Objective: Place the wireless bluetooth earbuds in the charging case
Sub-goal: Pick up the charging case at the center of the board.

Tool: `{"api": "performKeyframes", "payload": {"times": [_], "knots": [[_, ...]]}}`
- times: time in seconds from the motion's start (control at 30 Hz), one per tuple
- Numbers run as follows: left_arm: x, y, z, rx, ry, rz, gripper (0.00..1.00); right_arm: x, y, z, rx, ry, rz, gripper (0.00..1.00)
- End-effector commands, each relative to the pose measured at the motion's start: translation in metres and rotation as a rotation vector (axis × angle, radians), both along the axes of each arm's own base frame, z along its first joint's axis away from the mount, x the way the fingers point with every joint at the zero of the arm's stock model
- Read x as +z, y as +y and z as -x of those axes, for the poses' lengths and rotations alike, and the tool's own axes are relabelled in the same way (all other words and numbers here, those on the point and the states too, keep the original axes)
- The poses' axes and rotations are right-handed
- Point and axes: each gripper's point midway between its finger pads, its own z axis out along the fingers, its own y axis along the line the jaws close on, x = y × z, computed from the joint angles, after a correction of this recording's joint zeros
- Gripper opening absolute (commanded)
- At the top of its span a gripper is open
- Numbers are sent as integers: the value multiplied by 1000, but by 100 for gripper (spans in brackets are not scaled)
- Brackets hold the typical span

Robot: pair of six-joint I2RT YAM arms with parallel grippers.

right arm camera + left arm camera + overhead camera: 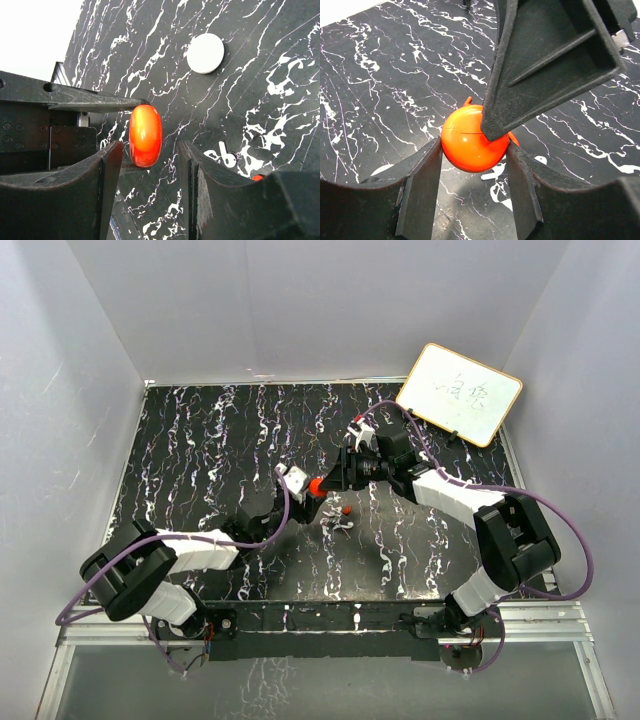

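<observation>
Mid-table, our left gripper (474, 149) clamps the small round red plastic charging case (462, 140); right gripper (149, 146) jaws straddle it, open. We see one tiny red plastic earbud (257, 177) loose nearby; insertion pending.

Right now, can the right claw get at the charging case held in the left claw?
Probably yes. The charging case, pinched in the left claw, sits edge-on inside the open right claw, with a gap on each side and nothing in between.

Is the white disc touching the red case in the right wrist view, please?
No, the white disc lies flat on the black table, well apart from the red case, which is held up on edge.
</observation>
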Motion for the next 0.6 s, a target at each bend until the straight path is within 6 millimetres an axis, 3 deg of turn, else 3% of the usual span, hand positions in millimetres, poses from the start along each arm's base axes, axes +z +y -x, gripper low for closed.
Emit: {"api": "performKeyframes", "payload": {"times": [0.0,0.57], "knots": [[25,-5,2,-39,-77,63,0,24,11,-7,24,-73,-65,46],[26,-2,10,-67,-104,71,0,32,13,-5,37,-73,-88,21]]}}
